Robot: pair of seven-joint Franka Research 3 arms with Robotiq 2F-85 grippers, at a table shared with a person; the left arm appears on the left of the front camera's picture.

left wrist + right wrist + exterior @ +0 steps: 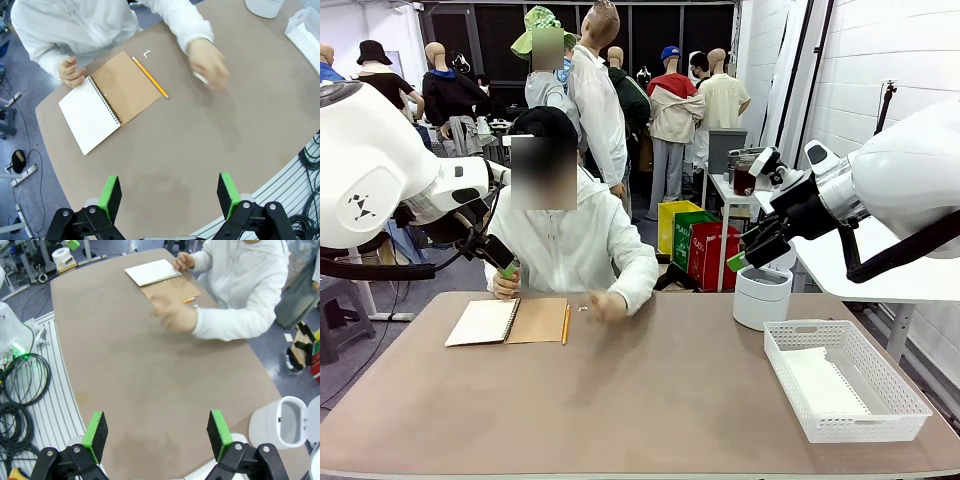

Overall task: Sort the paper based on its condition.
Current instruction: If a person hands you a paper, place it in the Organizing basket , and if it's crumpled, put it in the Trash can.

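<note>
Both arms hang raised above the tabletop (650, 400). The left tool (170, 196) has its green pads spread wide with nothing between them, over the bare near-left part of the tabletop. The right tool (156, 435) is likewise spread and empty, above bare brown surface toward the right side.

The broad middle of the tabletop, from the near edge up to the person's hands, is open room. Along the far edge toward the left corner lies a spiral notebook (508, 321), opened flat: a white page on the left, brown kraft cover on the right. A yellow pencil (565, 323) lies just beside the cover's right edge. The person's one hand (71, 72) rests at the notebook's far corner; the other hand (208, 64) is blurred, near the far edge around the middle, with something small and white at its fingers, too blurred to name. A tiny white scrap (146, 53) lies near the pencil's far end.

At the near right corner sits a white mesh basket (910, 400). The paper (825, 385), a flat white sheet, lies inside it on the bottom, looking smooth. A white cylindrical bin (761, 297) stands near the far right edge, just beyond the basket.
</note>
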